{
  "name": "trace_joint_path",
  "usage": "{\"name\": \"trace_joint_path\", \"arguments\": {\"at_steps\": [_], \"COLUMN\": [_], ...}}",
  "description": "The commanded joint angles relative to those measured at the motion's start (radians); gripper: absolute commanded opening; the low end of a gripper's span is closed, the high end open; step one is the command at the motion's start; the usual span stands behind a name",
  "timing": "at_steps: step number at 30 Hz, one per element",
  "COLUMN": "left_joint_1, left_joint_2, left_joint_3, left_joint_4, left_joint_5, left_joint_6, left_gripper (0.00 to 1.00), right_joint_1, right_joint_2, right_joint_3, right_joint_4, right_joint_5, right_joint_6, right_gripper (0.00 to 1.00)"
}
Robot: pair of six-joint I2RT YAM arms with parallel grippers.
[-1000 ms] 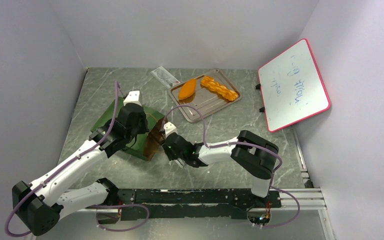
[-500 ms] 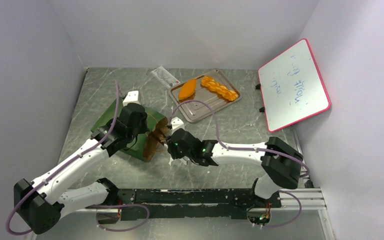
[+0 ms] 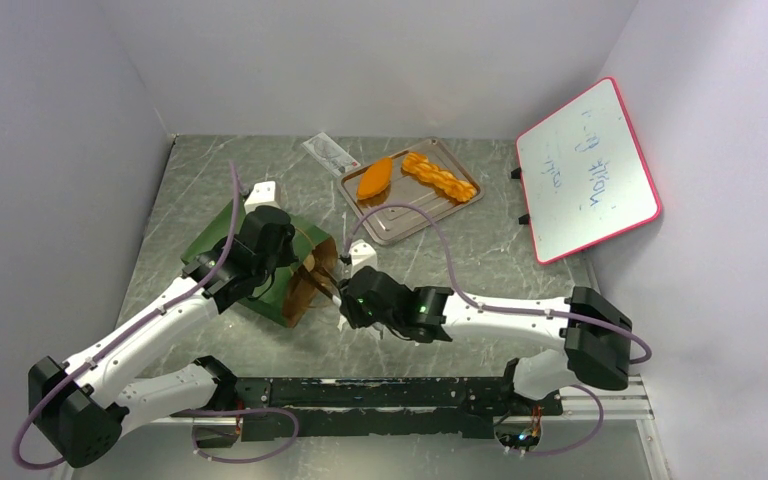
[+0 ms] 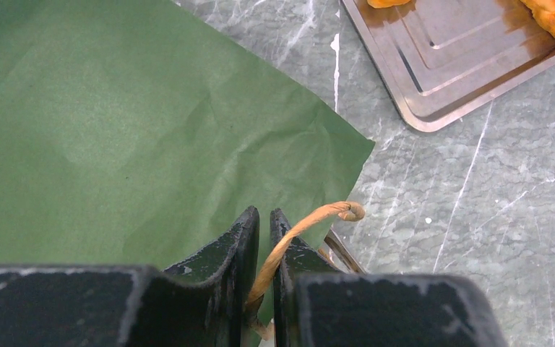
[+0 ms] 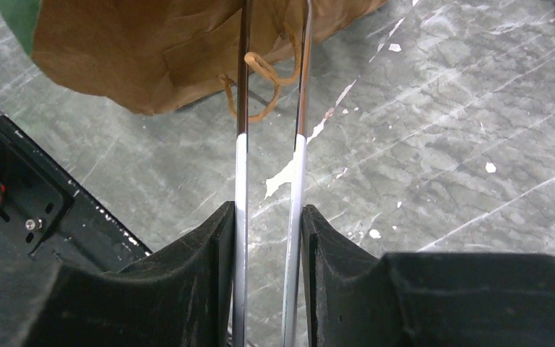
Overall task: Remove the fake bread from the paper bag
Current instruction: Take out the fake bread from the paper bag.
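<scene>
Tan handle (image 4: pixel 311 220) cord sits pinched in our left gripper (image 4: pixel 264 217), jaws together on it, over the green paper bag (image 4: pixel 115 130). Our right gripper (image 5: pixel 267 217) is clamped on metal tongs (image 5: pixel 240 108), whose blades reach across the bag's brown open end. The bag lies on its side, long axis far-left to near-right, mouth toward the right gripper. Fake bread (image 3: pixel 374 178) rests on the tray (image 3: pixel 400 215), well apart from both.

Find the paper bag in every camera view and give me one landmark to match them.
Top external: paper bag left of centre.
Left wrist: paper bag's green side fills the upper left.
Right wrist: paper bag's brown part at the top left.
Landmark: metal tray, behind and right of the bag from above, top right corner in the left wrist view; not clearly visible from the right wrist.
</scene>
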Motion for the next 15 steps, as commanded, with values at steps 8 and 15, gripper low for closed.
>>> {"name": "trace_joint_path", "arguments": {"at_steps": [8,15], "left_joint_1": [-0.005,-0.005], "left_joint_2": [-0.001,-0.002], "left_joint_3": [-0.006,-0.014], "left_joint_4": [0.005,0.002], "left_joint_5": [-0.043,-0.05], "left_joint_6": [-0.008,-0.016], "left_gripper": [0.07,0.07], "right_joint_1": [0.068,0.102], "right_joint_2": [-0.12,-0.178], "right_joint_3": [0.071,0.07], "right_joint_4": [-0.124,-0.194], "right_joint_5": [0.095,0.157], "right_joint_6": [0.061,0.099], "right_gripper": [0.16,0.16]}}
